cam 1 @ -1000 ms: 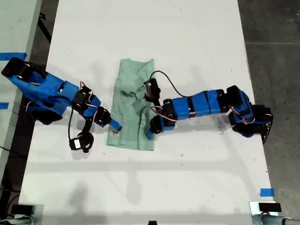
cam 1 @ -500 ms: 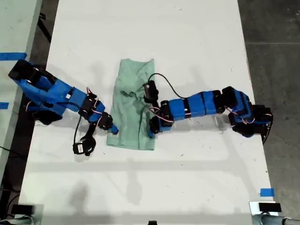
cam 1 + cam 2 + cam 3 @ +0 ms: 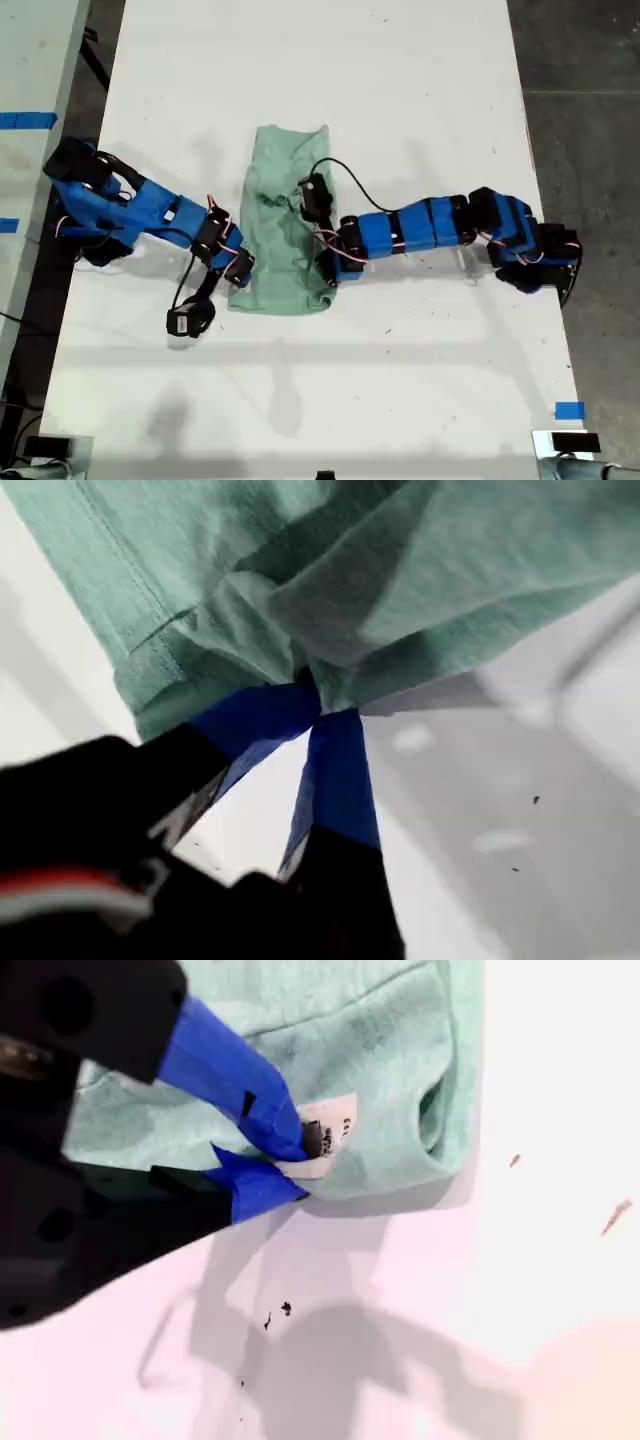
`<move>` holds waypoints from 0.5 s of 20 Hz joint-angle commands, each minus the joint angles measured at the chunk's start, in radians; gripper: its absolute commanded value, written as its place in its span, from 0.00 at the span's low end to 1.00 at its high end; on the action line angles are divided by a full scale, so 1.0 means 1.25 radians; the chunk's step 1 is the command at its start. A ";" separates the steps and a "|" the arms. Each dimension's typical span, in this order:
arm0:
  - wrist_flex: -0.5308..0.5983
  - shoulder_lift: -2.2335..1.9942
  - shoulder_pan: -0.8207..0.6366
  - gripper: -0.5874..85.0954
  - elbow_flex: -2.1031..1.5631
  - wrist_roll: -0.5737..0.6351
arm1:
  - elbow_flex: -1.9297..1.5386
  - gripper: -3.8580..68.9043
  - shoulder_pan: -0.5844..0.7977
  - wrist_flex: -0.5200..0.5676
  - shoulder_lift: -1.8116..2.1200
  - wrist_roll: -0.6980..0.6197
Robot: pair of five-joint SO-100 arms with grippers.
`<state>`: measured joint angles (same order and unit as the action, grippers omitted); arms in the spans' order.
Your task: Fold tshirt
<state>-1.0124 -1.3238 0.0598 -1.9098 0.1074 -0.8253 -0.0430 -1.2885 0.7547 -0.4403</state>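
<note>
The pale mint-green tshirt [image 3: 281, 200] lies as a long narrow strip on the white table [image 3: 400, 90], mid-table in the exterior view. My first gripper [image 3: 328, 272] belongs to the arm coming from the exterior view's right. It is shut on the strip's near corner, and in its wrist view its blue fingers [image 3: 340, 770] pinch bunched cloth [image 3: 400, 570] raised off the table. My second gripper [image 3: 241, 268], on the arm from the exterior view's left, is shut on the other near corner. Its tips [image 3: 299, 1166] clamp the hem [image 3: 380, 1050] at a white label [image 3: 333, 1132].
Blue tape marks sit at the exterior view's lower right [image 3: 569, 410] and on the adjoining surface at its left edge [image 3: 25, 120]. Dark floor [image 3: 580, 100] borders the table on the exterior view's right. A black cable [image 3: 360, 175] loops over the first arm.
Both arms have lowered slightly. Each gripper has closed on a near corner, and the near edge has bunched and pulled slightly up the exterior view.
</note>
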 commanded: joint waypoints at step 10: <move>-0.295 0.017 0.114 0.01 0.504 -0.028 | 0.036 0.04 -0.128 -0.163 0.299 0.032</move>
<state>-1.3269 -1.2763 0.1687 -1.4312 0.0920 -0.8222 -0.1718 -1.4465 0.9587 -0.4172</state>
